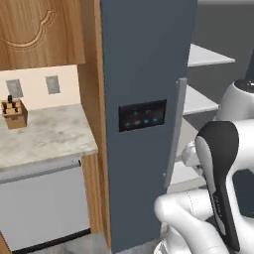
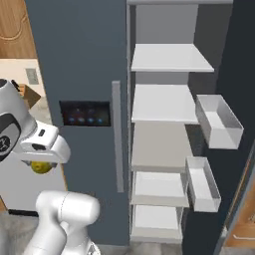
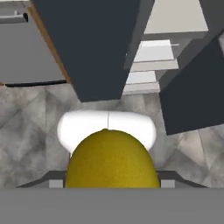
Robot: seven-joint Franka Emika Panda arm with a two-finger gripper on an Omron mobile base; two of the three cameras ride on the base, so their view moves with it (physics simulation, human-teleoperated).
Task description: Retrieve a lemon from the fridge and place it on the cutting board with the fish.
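The lemon (image 3: pixel 111 159) sits pinched in the hand (image 2: pixel 44 163), big and yellow right at its tips. Below the hand lies grey floor (image 3: pixel 30 113). Ahead of the hand stands the fridge (image 2: pixel 84 60), 1 door (image 2: pixel 239 124) swung wide, its white shelves (image 2: pixel 167 102) showing.

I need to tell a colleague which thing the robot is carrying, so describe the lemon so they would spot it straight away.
Start at the tall slate-grey fridge, its right door open on white shelves. Left of it, the white arm's gripper is shut on the lemon, which fills the bottom of the hand view. It is the only round, yellow-green thing here.
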